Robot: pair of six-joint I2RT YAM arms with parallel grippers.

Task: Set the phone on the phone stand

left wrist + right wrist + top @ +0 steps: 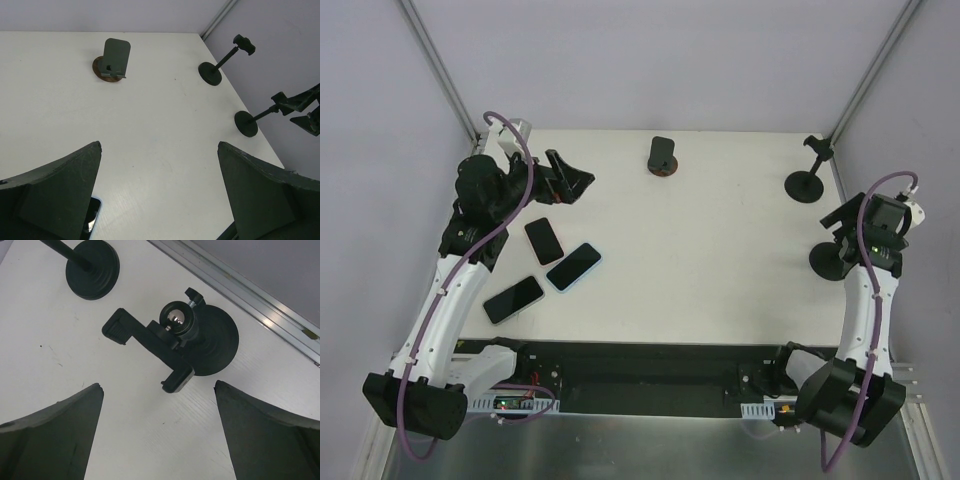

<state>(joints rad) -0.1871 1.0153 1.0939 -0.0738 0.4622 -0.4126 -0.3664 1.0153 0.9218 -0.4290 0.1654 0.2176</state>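
Hovering above the table (pixel 720 250) with its fingers spread wide and holding nothing, the left gripper (pixel 572 172) is not touching any phone, so I am judging that the task is only beginning and the step in hand is the right gripper's reach for a clamp stand. Three phones are lying flat behind and below this gripper, toward its own base. The black phone (pixel 544 240) is the nearest, the blue phone (pixel 573 266) is lying just beside it, and the third phone (pixel 514 299) is lying farther back, close to the arm. In the left wrist view a corner of one phone is showing under one finger (pixel 55 195), but I cannot tell which phone it is. The stand (pixel 114 59), an upright plate on a round brown base, is standing well ahead of the gripper and is carrying nothing. The right gripper (pixel 157 386) is also open and empty, hanging directly over a clamp stand (pixel 192 340), and a second clamp stand (pixel 92 262) is standing ahead of it. The next move is probably asking the right gripper to close at the clamp stand, while the left gripper stays still. Because the black phone is lying flat, any fingers picking it up will be needing to come very low to catch its thin edges.
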